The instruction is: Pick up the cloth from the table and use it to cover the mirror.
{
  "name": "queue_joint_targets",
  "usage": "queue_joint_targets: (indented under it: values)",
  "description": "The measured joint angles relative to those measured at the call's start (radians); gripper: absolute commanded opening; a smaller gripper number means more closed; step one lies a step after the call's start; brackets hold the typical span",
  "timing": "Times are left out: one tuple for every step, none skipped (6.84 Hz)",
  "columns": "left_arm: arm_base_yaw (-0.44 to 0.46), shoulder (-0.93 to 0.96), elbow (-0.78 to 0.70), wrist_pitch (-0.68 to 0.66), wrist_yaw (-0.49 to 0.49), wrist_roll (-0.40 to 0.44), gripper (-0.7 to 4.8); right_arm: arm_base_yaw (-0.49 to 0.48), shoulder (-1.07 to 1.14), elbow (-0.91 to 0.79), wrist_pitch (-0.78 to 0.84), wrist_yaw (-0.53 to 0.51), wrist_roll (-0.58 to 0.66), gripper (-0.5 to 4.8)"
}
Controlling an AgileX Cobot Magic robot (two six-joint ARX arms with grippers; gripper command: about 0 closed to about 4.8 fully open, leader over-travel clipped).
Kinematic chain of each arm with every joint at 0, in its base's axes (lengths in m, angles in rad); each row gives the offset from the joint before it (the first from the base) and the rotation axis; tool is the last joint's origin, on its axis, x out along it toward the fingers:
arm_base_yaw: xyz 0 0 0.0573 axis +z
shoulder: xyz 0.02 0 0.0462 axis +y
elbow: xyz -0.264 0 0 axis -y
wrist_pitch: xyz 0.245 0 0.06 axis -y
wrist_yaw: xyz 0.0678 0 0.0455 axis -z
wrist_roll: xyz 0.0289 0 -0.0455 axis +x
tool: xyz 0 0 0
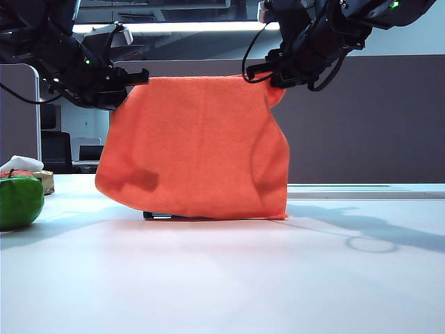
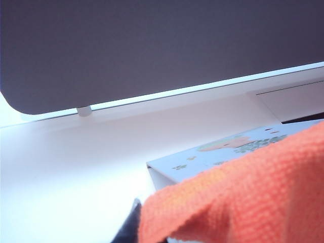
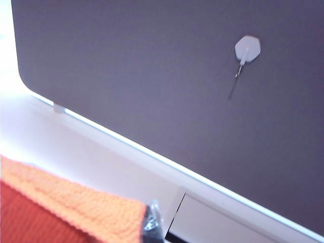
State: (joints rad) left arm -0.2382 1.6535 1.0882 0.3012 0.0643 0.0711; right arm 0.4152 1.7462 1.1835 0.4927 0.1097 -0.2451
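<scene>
The bright orange microfibre cloth (image 1: pixel 198 149) hangs in front of the mirror, top corners clamped by left gripper (image 1: pixel 132 78) and right gripper (image 1: pixel 268 73); release follows.

In the exterior view we see the cloth (image 1: pixel 198 149) hanging across the centre and hiding the mirror almost entirely; only a dark strip of its base (image 1: pixel 158 216) peeks out at the cloth's lower left edge. The left gripper (image 1: pixel 135 76) and right gripper (image 1: pixel 261 72) pinch the cloth's top corners, their arms cut off by the upper frame edge. At the left edge, a green ball (image 1: pixel 19 200) is cropped, and behind it a white rag (image 1: pixel 22 164) and a brownish object too small to identify.
</scene>
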Motion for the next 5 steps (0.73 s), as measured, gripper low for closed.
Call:
queue_joint_targets:
  values:
    - [0.0,0.0,0.0,0.0,0.003,0.0,-0.05,-0.001,0.0,0.0,0.027,0.008,0.0,-0.05]
    - [-0.002,0.0,0.001,0.001,0.012,0.0,-0.06,-0.021,0.002,0.003,0.036,0.005,0.0,-0.05]
    - [-0.004,0.0,0.001,0.0,0.014,0.0,-0.05,-0.033,0.013,0.003,0.032,0.001,0.0,-0.05]
    - [-0.005,0.001,0.002,-0.001,0.014,0.0,-0.05,-0.042,0.048,0.018,-0.067,-0.017,0.002,-0.05]
    - [-0.005,0.001,0.002,-0.001,0.013,0.0,-0.05,-0.042,0.048,0.018,-0.075,-0.022,0.002,-0.05]
